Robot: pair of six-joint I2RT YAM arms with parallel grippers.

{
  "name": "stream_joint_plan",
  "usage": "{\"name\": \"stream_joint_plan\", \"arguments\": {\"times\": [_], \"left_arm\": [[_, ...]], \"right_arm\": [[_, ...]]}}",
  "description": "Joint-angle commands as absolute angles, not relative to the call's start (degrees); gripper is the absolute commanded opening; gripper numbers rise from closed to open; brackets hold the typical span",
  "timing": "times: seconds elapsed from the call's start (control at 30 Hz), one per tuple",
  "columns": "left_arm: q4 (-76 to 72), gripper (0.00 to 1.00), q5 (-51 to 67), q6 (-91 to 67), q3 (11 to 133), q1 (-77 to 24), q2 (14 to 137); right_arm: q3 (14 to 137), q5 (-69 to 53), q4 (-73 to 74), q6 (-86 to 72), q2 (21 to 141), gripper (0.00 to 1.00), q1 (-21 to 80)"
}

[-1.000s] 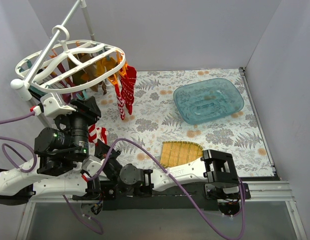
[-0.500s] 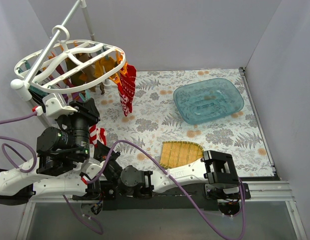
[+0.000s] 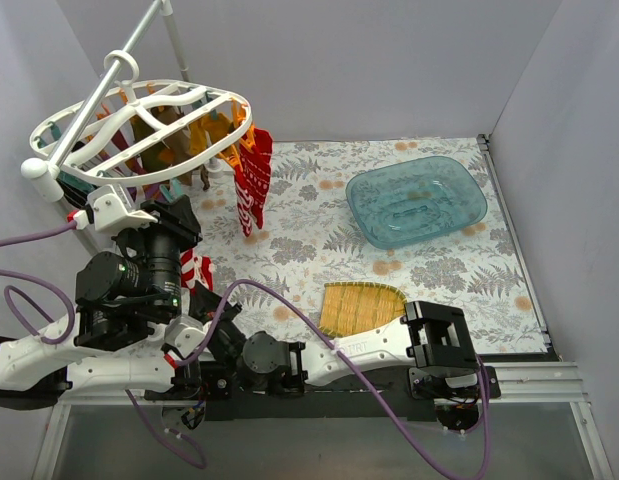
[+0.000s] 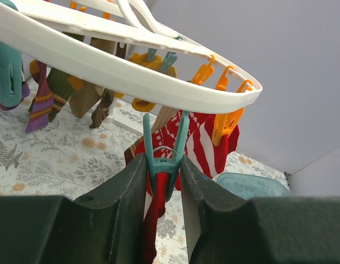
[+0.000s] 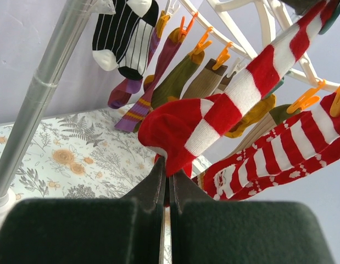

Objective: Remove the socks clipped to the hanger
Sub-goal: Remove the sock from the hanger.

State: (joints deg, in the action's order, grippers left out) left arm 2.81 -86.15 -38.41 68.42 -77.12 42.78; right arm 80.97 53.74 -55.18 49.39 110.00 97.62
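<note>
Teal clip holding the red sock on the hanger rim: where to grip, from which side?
Squeeze the teal plastic clip across its two splayed upper arms, coming from below; they flare in a V above the red fabric sock, so pinching opens it. The left gripper straddles them.

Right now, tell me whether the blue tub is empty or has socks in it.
Empty. From above, the blue tub is see-through down to the floral cloth beneath it; nothing lies inside.

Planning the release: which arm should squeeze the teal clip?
Left. The left claw clamps the teal clip under the hanger; the right claw pinches the toe of the striped sock.
</note>
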Motion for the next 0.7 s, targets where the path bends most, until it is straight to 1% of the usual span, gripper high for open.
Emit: {"name": "stream_joint_plan", "arguments": {"times": [0.0, 0.67], "left_arm": [[3.1, 0.0, -92.1, -38.6, 70.1, -77.4, 43.2], [2.4, 0.0, -91.1, -38.2, 70.5, -77.4, 43.1]], "right_arm": [[79.5, 54.6, -58.6, 46.8, 108.0, 0.01, 97.9], [75.3, 55.0, -56.6, 41.7, 105.4, 0.01, 95.8]]}}
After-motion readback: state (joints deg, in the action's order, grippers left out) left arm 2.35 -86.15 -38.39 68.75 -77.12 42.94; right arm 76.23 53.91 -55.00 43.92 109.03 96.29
